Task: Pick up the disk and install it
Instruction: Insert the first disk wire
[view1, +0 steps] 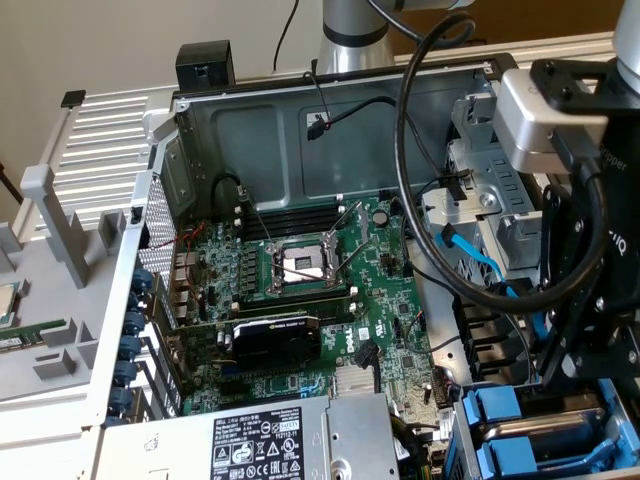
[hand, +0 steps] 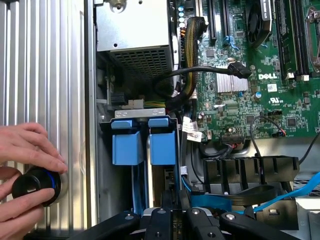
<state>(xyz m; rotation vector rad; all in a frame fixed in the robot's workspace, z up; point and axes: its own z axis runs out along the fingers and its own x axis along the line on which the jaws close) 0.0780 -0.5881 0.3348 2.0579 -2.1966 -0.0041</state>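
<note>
In the exterior view's lower right, my gripper (view1: 572, 372) is cut off by the frame edge. The disk (hand: 162, 145) hides its metal body down in the bay, behind its blue plastic. The power supply (view1: 300, 440) sticker's print is too small to read. A hand (hand: 27, 150) runs off the wrist view's edge.

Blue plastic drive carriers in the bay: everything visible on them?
Two bright blue plastic drive carriers sit side by side, seated in the grey metal drive cage next to the green motherboard. Each shows a squarish pull tab with a smaller lip; thin blue rails run deeper into the slots. The black robot hand hangs over them; contact unclear.
</note>
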